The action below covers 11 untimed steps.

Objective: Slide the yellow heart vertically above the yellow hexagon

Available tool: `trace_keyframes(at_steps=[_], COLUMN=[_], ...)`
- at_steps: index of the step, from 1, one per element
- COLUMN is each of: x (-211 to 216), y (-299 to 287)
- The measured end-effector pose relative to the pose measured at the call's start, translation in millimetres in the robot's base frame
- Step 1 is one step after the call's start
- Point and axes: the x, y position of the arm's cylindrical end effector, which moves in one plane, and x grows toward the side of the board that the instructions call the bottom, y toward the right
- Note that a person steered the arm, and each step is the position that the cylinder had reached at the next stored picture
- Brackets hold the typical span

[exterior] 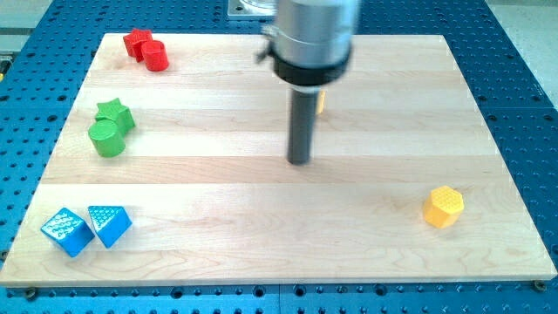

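Note:
The yellow hexagon (444, 207) lies on the wooden board (261, 235) at the view's lower right. The yellow heart (322, 102) is almost wholly hidden behind my rod; only a thin yellow sliver shows at the rod's right side, near the top middle of the board. My tip (300, 161) rests on the board near the centre, just below and slightly left of that sliver. The hexagon is far to the tip's right and lower.
A red star (137, 42) and a red cylinder (156, 56) sit at the top left. A green star (116, 113) and a green cylinder (107, 139) are at the left. A blue cube (66, 231) and a blue triangular block (110, 224) lie at the bottom left.

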Motion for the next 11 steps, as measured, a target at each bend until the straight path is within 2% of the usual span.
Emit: trace_keyframes(at_steps=[1, 2, 3, 4, 5, 6, 7, 8, 11], x=[-58, -94, -86, -30, -55, -39, -1, -11, 19], y=[-27, -20, 83, 184, 203, 243, 229, 220, 211])
